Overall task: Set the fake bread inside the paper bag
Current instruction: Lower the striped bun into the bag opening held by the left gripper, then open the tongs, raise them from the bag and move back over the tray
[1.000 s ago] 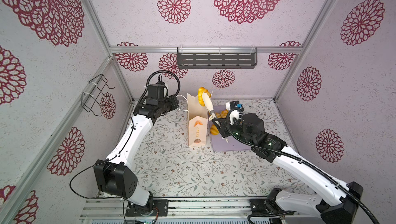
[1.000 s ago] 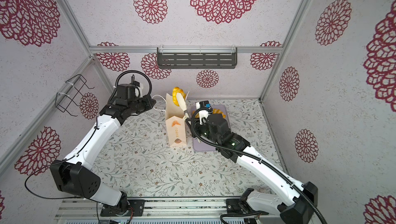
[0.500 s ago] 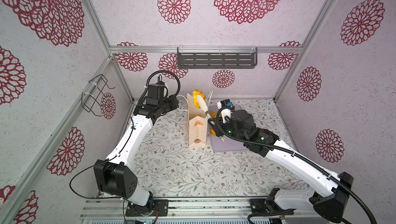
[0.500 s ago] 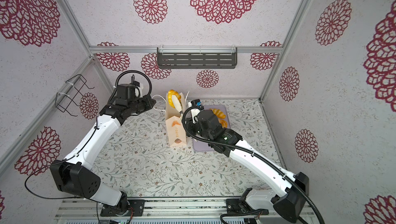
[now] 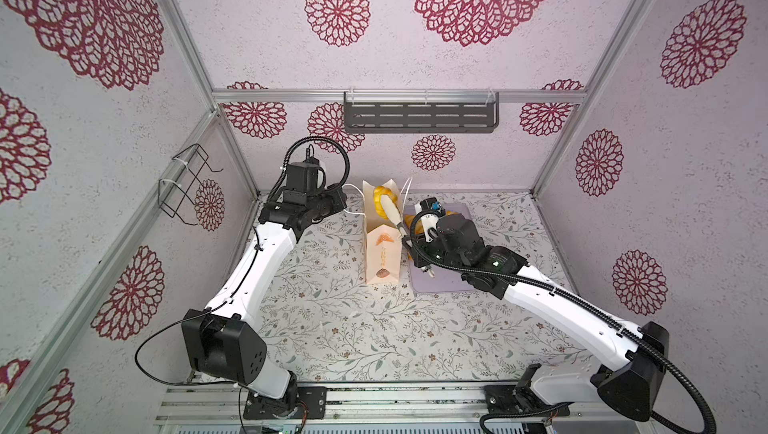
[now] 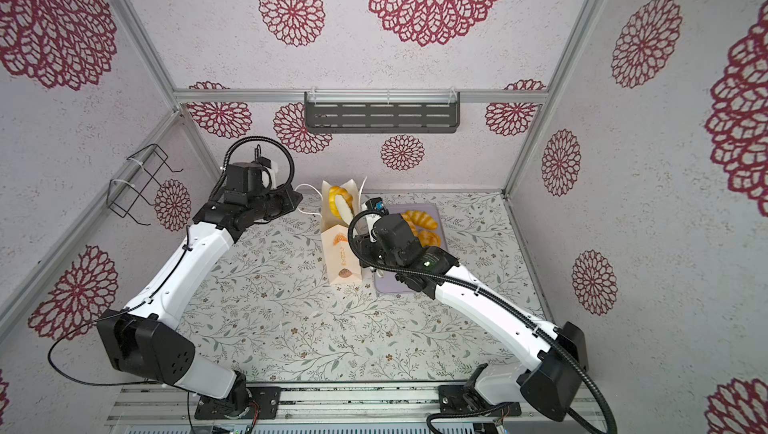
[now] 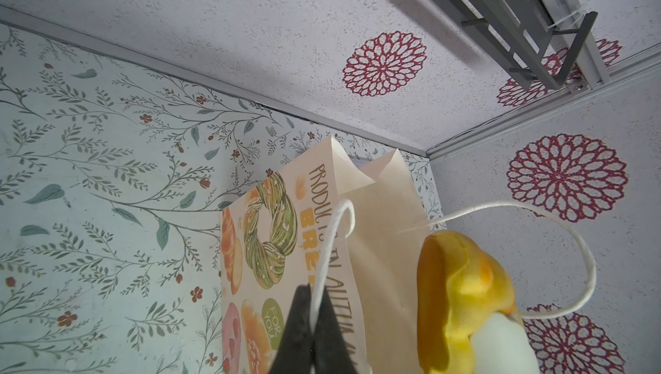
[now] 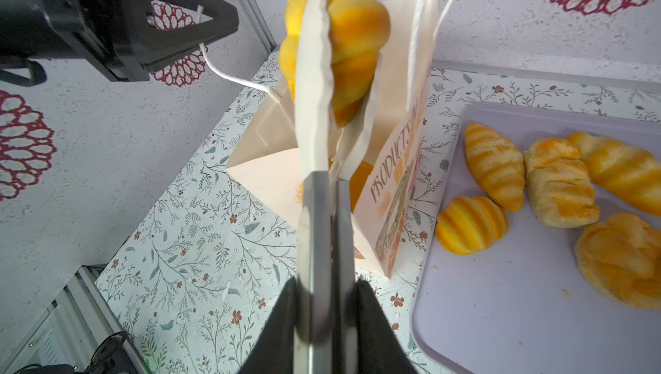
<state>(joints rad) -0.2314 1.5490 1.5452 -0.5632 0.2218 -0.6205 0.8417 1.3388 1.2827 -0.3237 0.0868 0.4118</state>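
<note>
Bench surface: floral-print bench (image 5: 332, 328) inside a cell with red-rosette walls. The paper bag (image 5: 382, 253) stands upright near the centre, with a lilac tray (image 5: 440, 282) just beside it at its 3 o'clock.
Step in hand: delivery of one striped roll (image 8: 354, 32) into the bag. The roll hangs over the bag mouth, toward its 12 o'clock end, and is not yet below the rim.
Right tool: the right tool (image 8: 325, 290) is clamped on the metal shanks of a pair of tongs (image 8: 314, 211). The white tong tips pinch the roll from both sides.
Left tool: the left tool (image 7: 315, 293) is closed on the white cord handle (image 7: 332, 240) at the bag's 9 o'clock side. This is judged to steady the bag and hold its mouth open.
Remaining stock: five pieces of fake bread (image 8: 493, 164) lie on the tray, touching or near one another. An orange patch inside the bag is probably a piece already loaded.
Right arm pose: reaches in from 5 o'clock with the wrist above the tray and the tongs angled up toward 11 o'clock.
Left arm pose: extends from 7 o'clock with the forearm raised and the wrist near bag-top height.
Next move: judged to call for lowering the tong tips between the bag walls, then easing the clamp so the tongs spring apart and the roll drops. The free handle loop beside the roll should be avoided.
Risk: release above the rim may let the roll strike the edge and tip the light bag.
</note>
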